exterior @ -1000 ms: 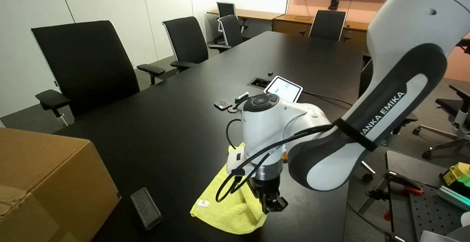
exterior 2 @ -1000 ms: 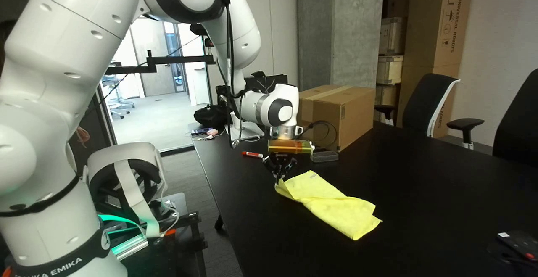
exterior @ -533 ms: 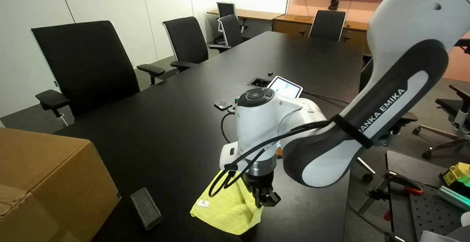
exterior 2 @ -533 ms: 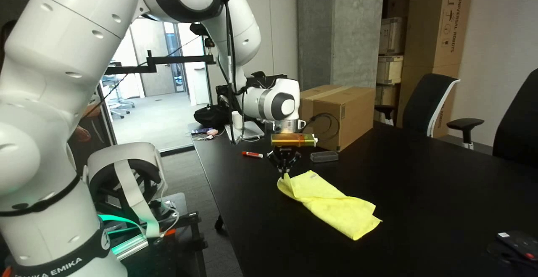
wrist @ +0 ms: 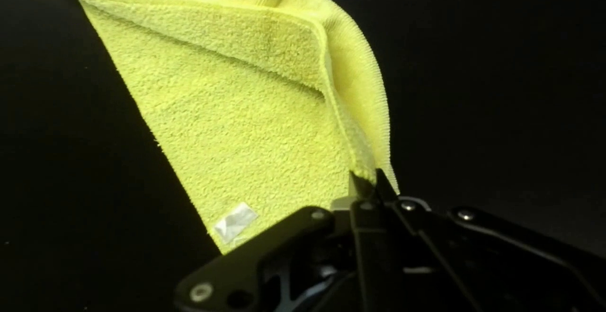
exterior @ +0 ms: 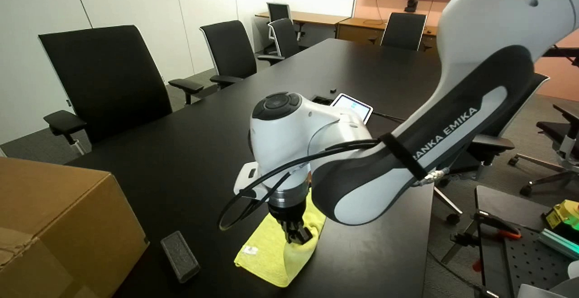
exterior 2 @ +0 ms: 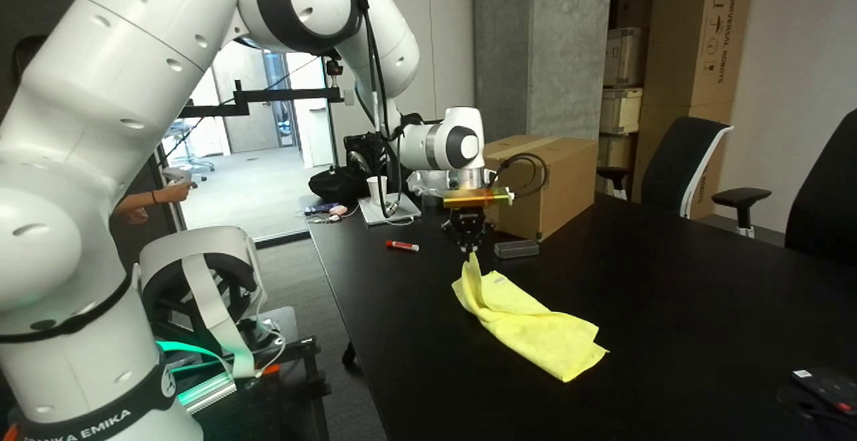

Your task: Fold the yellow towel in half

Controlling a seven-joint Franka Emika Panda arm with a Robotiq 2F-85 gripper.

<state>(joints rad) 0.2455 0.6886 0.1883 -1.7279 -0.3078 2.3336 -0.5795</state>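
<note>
Towel (wrist: pixel 246 127), yellow and soft, lies on the counter (exterior 2: pixel 669 320) beneath the pincer (wrist: pixel 371 179), with its near end raised. In the wrist view we see the pincer drawn narrow, holding a pinch of the towel's edge, probably a corner. Up to that grip the cloth rises in a small peak, visible to us in an exterior view as well. Beside the pincer the lower layer lies flat, showing a white tag (wrist: pixel 235 222). Farther from the pincer, a flap of the same cloth doubles over that layer, its hem running back to the grip.

We judge the step in hand to be the fold itself: the far end looks turned over, while the held end is not yet laid down. Next, we think, the pincer should carry its corner across toward the tag's side, line it up with the lower layer's edge, lower it, then let go. Too hard a pull might drag the lower layer along.

Beyond the pincer, in an exterior view, we find a grey block (exterior 2: pixel 516 249) and a red marker (exterior 2: pixel 402 245), both apart from the towel, and a cardboard box (exterior 2: pixel 562 180) farther off.
</note>
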